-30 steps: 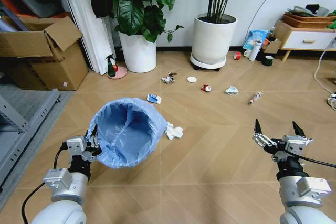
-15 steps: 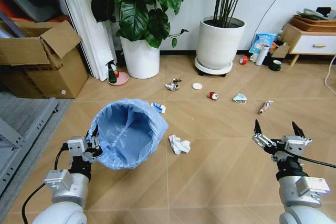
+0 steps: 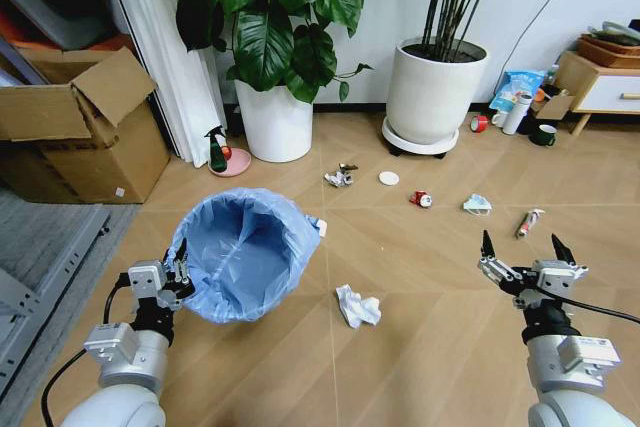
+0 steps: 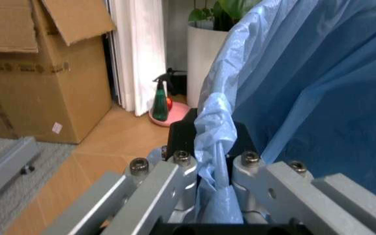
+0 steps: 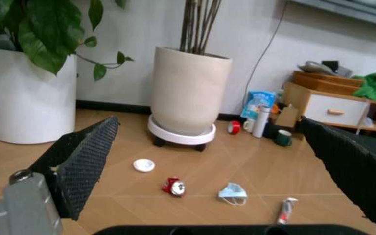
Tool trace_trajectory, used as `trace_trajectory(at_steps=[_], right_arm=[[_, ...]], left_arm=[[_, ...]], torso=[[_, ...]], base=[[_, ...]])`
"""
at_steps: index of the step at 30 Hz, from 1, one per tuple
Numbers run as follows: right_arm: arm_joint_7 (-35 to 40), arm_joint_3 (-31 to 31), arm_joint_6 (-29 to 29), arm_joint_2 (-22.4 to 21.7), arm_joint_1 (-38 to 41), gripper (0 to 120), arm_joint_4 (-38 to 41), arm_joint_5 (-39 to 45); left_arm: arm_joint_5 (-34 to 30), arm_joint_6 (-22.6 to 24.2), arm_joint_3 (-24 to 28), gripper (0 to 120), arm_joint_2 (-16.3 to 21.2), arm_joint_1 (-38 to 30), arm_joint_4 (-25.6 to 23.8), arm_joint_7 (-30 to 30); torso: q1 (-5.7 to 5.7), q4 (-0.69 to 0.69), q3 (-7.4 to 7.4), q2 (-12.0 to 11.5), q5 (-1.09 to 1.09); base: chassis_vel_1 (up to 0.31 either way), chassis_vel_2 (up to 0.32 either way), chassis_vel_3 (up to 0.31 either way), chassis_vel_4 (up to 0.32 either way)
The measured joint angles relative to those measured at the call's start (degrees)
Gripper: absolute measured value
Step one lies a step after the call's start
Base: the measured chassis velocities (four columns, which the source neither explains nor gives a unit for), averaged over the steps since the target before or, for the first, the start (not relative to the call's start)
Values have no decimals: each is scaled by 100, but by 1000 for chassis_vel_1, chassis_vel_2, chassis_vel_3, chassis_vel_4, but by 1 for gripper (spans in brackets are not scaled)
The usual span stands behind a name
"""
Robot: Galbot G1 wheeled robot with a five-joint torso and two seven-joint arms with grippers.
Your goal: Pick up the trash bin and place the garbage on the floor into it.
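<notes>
Two pincers are working for us: we are pinching the trash bin (image 3: 243, 252) by its bag rim in the left gripper (image 3: 172, 272), while the right gripper (image 3: 520, 259), fingers spread and empty, is hanging nearer the crumpled tissue (image 3: 358, 306) lying on the floor (image 3: 420, 347) between them.
</notes>
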Motion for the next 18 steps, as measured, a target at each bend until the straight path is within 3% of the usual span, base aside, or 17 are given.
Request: trace_trajectory(at_steps=[10,14,18], right_arm=[[-71,-54,2,-221,142,100,-284,91],[-106,-134,-1,-563,354,100,-676,265],[-306,-526,79,-1282,703,100,-1533,588]], left_arm=[[-36,-1,-28,2,8,-68,86,-46],[-77,-1,-33,2,38,-141,205,-87],[-144,2,-74,2,115,-99,266,-104]], torso=[[0,0,1,0,-3],[1,1,1,-1,-3],[0,-1,-1,0,0]], base=[[-103,241,101,-223],[-60,35,21,-33],[6,-45,-16,29]])
